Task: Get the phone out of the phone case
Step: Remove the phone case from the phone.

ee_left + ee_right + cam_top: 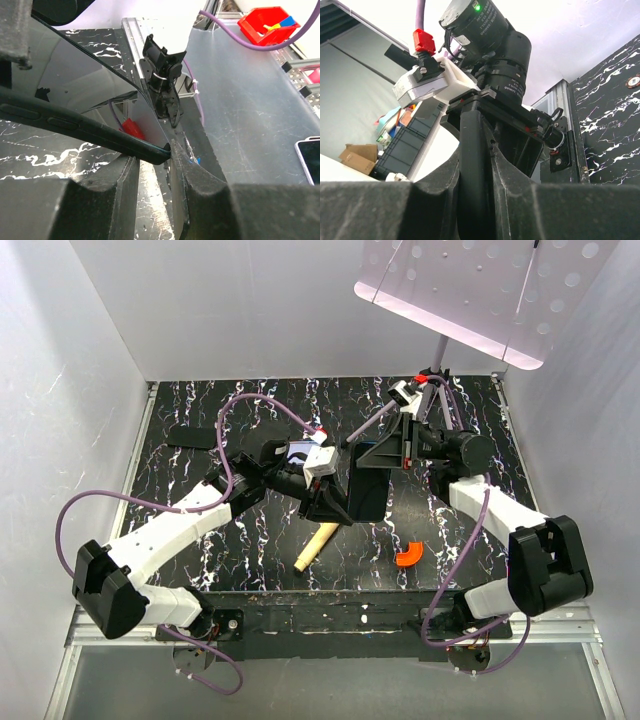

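Note:
The phone [367, 495], a black slab, hangs above the table's middle, and my right gripper [385, 455] is shut on its upper end. In the right wrist view it stands edge-on [472, 145] between both fingers of that gripper [475, 167]. My left gripper [325, 505] is at its lower left corner. In the left wrist view the glossy face [75, 90] mirrors the room. Its corner is pinched between both fingertips of the left gripper [154, 161], whose jaws stand slightly apart. A small lavender patch [298, 451] by the left wrist belongs to something mostly hidden.
A wooden stick [315, 545] and an orange curved piece [408, 556] lie near the table's front. A dull black flat rectangle [190, 437] lies at the back left. A tripod with a perforated panel [450, 290] stands at the back right. White walls enclose three sides.

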